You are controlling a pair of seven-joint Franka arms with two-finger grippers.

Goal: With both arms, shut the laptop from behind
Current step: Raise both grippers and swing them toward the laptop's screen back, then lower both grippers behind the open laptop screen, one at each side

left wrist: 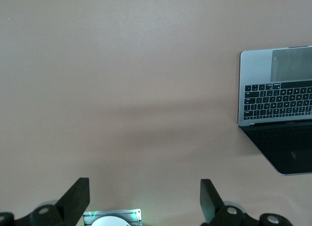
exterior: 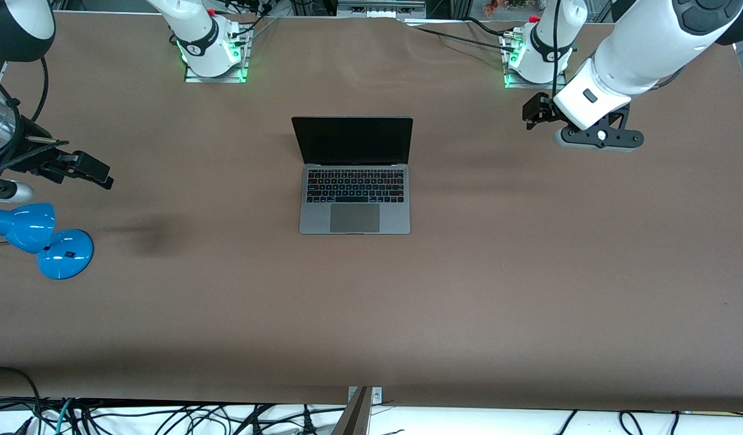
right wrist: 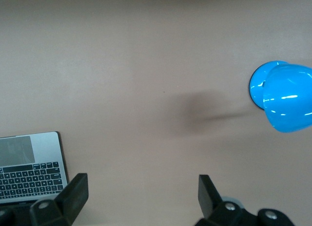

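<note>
Laptop open, screen upright, black; grey deck, black keys.

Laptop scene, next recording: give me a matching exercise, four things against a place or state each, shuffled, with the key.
Things:
1. laptop
2. left claw
3. right claw
4. blue desk lamp

States:
A. open, over bare table at the left arm's end
B. lid up, screen dark
C. lying at the right arm's end
D. open, above the lamp

Pairs: 1-B, 2-A, 3-D, 4-C
</note>
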